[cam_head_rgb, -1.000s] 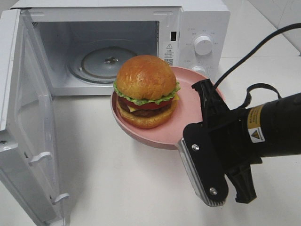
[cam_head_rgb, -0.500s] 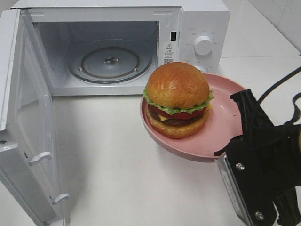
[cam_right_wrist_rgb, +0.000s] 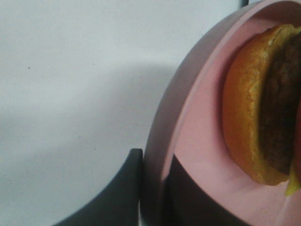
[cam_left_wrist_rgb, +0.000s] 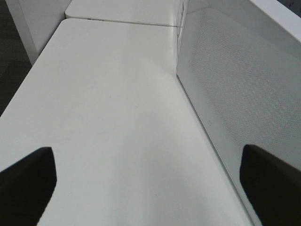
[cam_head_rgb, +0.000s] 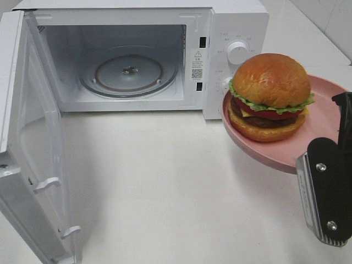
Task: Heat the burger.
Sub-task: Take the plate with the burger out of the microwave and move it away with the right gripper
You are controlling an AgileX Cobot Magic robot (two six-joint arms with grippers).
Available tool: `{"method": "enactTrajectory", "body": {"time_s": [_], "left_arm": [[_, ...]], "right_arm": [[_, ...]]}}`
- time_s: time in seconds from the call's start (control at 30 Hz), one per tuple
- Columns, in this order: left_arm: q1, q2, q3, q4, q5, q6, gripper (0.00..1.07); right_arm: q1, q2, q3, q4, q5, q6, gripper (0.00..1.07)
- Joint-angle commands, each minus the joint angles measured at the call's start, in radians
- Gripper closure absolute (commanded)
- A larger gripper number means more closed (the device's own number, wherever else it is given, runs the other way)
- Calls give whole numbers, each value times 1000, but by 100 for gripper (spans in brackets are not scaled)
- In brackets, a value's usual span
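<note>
The burger [cam_head_rgb: 270, 96], with a glossy brown bun, lettuce, tomato and patty, stands on a round pink plate [cam_head_rgb: 324, 118]. The plate hangs in the air in front of the microwave's control panel, at the right of the exterior view. My right gripper [cam_head_rgb: 336, 137] is shut on the plate's near rim. The right wrist view shows its dark fingers [cam_right_wrist_rgb: 117, 188] pinching the rim [cam_right_wrist_rgb: 188, 108], with the burger's bottom bun [cam_right_wrist_rgb: 254, 117] just beyond. My left gripper [cam_left_wrist_rgb: 148, 183] is open over bare table and holds nothing; it is not visible in the exterior view.
A white microwave [cam_head_rgb: 236, 27] stands at the back. Its door [cam_head_rgb: 27, 137] is swung wide open to the left, and a glass turntable [cam_head_rgb: 129, 71] lies inside. The left wrist view shows the door's outer face [cam_left_wrist_rgb: 235, 80] close beside the left gripper.
My right gripper has carried the plate and burger to the right, from in front of the microwave opening to in front of its control panel. The left gripper has not moved.
</note>
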Motion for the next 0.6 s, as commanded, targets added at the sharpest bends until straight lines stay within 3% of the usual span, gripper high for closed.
{"method": "enactTrajectory", "body": {"time_s": [0.03,0.13,0.27,0.6], "left_arm": [[-1,-18,4,-2,-1,2,9],[-1,-18,4,-2,-1,2,9],[-1,-18,4,-2,-1,2,9],[-1,-18,4,-2,-1,2,9]], "right_arm": [[-1,-16,-5,-102,7,147,107],[-1,-16,-5,-127,18,172,107],[-1,-16,-5,-251,107,370,107],[-1,-1,-5,-296,228,597,107]]}}
